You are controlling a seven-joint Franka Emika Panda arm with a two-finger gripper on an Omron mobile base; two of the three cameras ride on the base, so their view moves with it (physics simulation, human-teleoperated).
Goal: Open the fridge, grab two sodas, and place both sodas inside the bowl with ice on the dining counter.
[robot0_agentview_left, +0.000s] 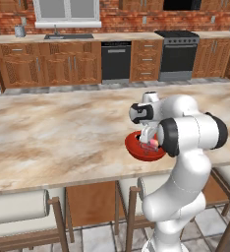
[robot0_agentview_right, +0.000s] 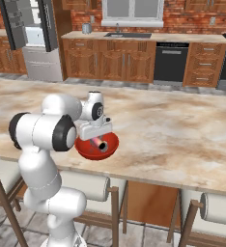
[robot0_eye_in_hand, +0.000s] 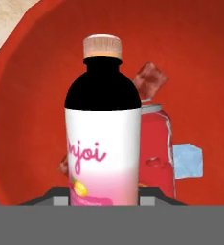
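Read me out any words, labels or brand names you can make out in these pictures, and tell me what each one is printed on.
"njoi", in pink script on the white label of the soda bottle; the gripper holds it over the red bowl. The word's start runs round the bottle's left side, out of sight.
Red soda can behind it: markings too blurred to read.
Base views: no readable text.

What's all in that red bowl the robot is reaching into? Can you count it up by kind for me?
In the red bowl, as far as the hand view shows:
Bottles, pink-white with dark top, between the gripper fingers: 1
Red cans: 1
Pale ice cubes: 1
Reddish-brown cubes: 1, perhaps another at the bottle's left
Total: 4 sure
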